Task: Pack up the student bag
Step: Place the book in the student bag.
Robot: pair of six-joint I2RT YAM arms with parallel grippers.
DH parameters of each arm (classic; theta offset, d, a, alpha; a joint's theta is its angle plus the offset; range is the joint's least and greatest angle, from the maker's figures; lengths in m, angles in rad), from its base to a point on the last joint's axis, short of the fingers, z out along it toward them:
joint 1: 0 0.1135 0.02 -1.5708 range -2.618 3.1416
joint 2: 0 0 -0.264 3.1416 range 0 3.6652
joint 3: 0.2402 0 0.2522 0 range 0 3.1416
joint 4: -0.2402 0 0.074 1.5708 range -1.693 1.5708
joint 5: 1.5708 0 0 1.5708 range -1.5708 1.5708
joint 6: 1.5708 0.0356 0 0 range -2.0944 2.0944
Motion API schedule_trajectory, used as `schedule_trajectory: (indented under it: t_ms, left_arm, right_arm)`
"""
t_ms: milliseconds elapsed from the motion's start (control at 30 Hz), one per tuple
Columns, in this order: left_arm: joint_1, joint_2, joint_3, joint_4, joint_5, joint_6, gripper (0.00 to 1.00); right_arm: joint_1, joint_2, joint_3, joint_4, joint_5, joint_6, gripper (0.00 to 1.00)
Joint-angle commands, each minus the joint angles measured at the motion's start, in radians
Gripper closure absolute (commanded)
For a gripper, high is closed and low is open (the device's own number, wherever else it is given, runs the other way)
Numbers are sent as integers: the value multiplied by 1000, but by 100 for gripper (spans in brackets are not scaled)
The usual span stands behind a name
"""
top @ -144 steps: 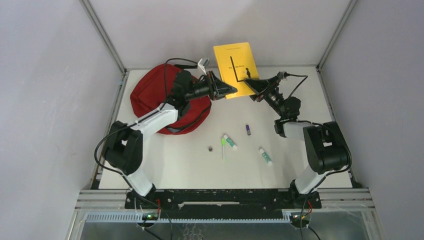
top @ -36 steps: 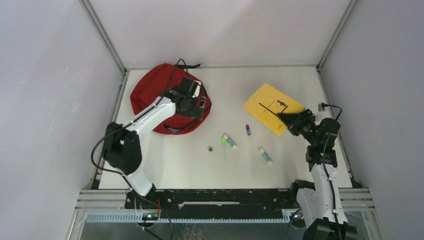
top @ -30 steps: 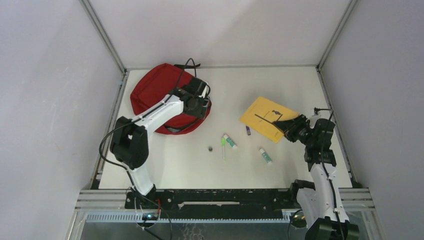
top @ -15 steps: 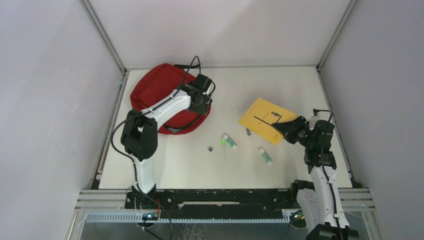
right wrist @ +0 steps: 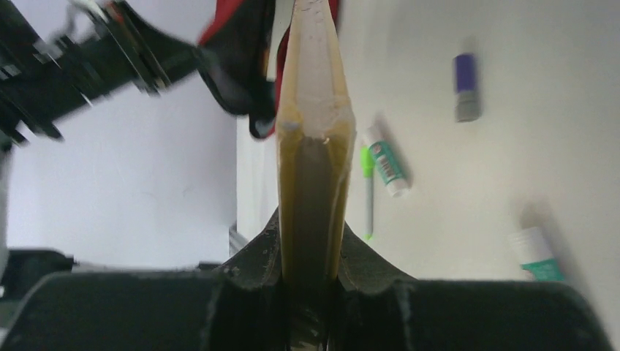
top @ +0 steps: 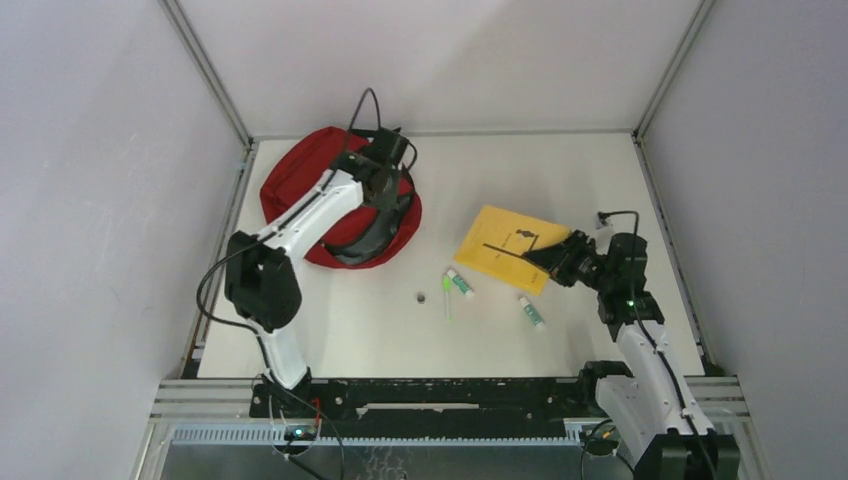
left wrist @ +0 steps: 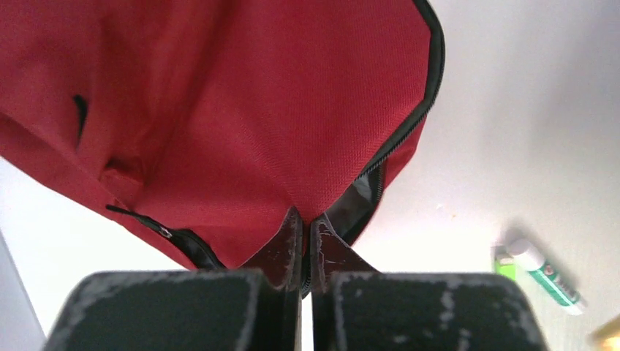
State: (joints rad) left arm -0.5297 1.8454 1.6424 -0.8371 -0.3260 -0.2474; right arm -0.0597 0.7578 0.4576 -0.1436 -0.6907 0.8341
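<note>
The student bag [top: 300,185], red with black zip trim, lies at the back left; its right edge is raised and the mouth [top: 365,240] gapes dark. My left gripper [top: 388,190] is shut on that zip edge. In the left wrist view red fabric [left wrist: 292,110] hangs from the closed fingertips [left wrist: 289,238]. My right gripper [top: 547,259] is shut on a yellow book [top: 505,243], held above the table right of centre. The right wrist view shows the book [right wrist: 311,124] edge-on between the fingers, with the student bag [right wrist: 245,51] beyond it.
Two green-and-white glue sticks [top: 460,283] [top: 531,312], a green pen [top: 447,298] and a small dark round piece [top: 422,298] lie mid-table. A purple-capped stick [right wrist: 466,88] shows only in the right wrist view. White walls and metal frame posts enclose the table.
My left gripper has closed on the bag's zip edge and pulled it up and back, opening the mouth. My right gripper has carried the yellow book leftward, toward the bag.
</note>
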Motion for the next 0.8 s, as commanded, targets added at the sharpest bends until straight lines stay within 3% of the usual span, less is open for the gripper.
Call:
schedule_trajectory:
  t_ms: [0, 167, 400, 767]
  left_arm:
    - [34, -118, 147, -70, 19, 6, 100]
    - [79, -204, 155, -75, 45, 27, 100]
    - [192, -272, 141, -39, 286, -21, 100]
    - [220, -298, 126, -48, 366, -38, 100]
  right_arm:
    - [142, 27, 100, 198, -37, -7, 100]
    - [254, 126, 126, 410, -27, 134, 100]
    - [483, 374, 194, 622, 190, 281, 100]
    - [578, 885, 478, 887, 255, 415, 100]
